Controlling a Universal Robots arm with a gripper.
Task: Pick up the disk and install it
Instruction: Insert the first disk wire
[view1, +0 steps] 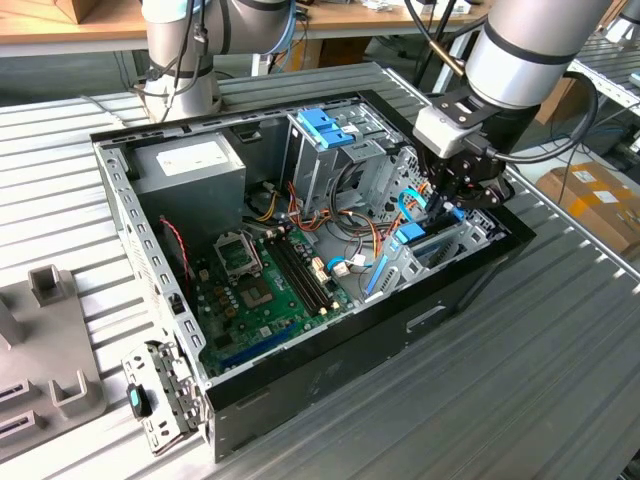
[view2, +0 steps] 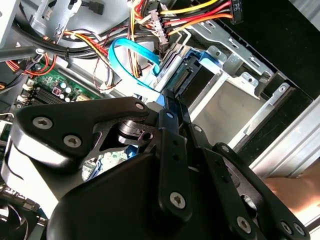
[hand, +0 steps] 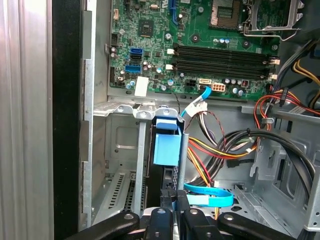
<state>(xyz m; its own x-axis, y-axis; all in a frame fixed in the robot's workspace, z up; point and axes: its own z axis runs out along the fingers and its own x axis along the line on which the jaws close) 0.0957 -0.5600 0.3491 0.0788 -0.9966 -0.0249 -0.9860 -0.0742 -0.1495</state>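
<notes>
Fingers (hand: 172, 200) of our gripper (view1: 452, 200) are pinched together on the disk (hand: 166, 147), pressing on its edge. We see the disk standing on edge in the drive bay (hand: 120, 145) at the front of the open computer case (view1: 330, 370), beside the motherboard (hand: 200, 45).

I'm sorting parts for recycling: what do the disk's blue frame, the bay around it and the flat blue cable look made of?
Disk frame: seemingly plastic, matte blue, moulded.
Bay: bare sheet metal, dull grey, punched holes.
Flat blue cable: flexible plastic jacket, slightly glossy.
</notes>
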